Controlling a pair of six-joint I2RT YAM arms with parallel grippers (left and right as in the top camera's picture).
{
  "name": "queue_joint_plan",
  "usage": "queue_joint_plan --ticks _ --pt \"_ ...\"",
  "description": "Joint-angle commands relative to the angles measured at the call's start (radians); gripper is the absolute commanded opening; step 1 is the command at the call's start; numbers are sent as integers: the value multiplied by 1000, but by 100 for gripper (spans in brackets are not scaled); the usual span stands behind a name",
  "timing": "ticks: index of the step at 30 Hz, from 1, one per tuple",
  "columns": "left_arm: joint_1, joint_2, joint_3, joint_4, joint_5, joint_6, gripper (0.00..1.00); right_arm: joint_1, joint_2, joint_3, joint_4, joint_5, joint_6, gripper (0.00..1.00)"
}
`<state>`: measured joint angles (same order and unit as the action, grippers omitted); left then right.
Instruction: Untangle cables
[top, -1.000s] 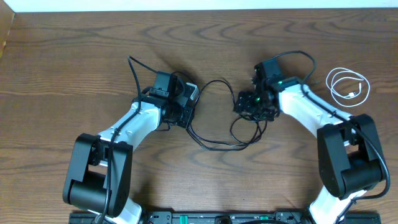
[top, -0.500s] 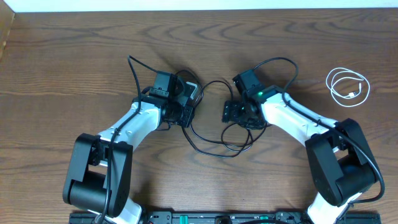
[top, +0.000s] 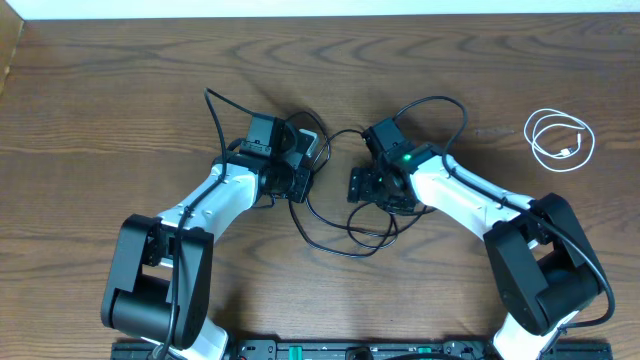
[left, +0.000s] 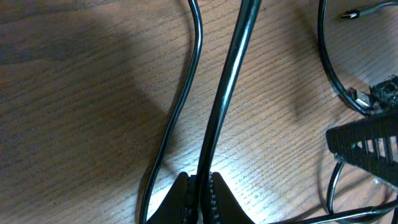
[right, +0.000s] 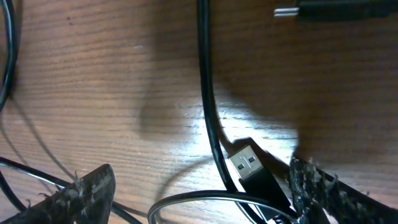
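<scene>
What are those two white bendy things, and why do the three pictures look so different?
Those are two robot arms, the left arm and the right arm. Each ends in a two-finger pincher called a gripper. One picture looks down from above the wooden table. The other two come from small cameras on the wrists, so everything looks close-up. On the table lie a long black cable and a coiled white cable, off by itself. The left gripper is pinched shut on the black cable. The right gripper is open, hanging over a black plug, holding nothing.
</scene>
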<state>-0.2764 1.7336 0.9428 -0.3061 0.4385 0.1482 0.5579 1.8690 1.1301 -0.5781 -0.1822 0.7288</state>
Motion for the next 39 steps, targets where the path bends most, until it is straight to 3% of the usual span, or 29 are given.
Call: queue_joint_plan --ticks 1,6,10,12,15,17,24,29,33,39 --pt "2 -2 -6 2 -10 -16 8 11 14 -29 -4 -7 19 86" --pt "2 -2 -6 1 -9 -16 8 13 14 -29 -21 -23 19 85" --pt "2 -2 -6 2 -9 -16 8 13 14 -29 -18 -26 18 77" --pt "2 -2 -6 2 -9 -15 8 13 14 -29 -16 -26 18 61" --pt "3 -2 -5 11 -10 -15 8 13 14 -29 -16 -18 18 29" --pt "3 -4 1 13 -10 -16 8 13 14 -29 -16 -18 18 1" --pt "3 -100 10 22 -18 -62 8 13 14 -29 -12 -19 18 1" --pt "3 -209 10 45 -62 -177 8 13 14 -29 6 -38 -13 1" --pt "3 -245 10 42 -66 -260 8 -4 14 -26 72 -154 -128 9" --pt "3 -239 10 -34 -176 -304 8 -73 14 -16 93 -243 -156 16"
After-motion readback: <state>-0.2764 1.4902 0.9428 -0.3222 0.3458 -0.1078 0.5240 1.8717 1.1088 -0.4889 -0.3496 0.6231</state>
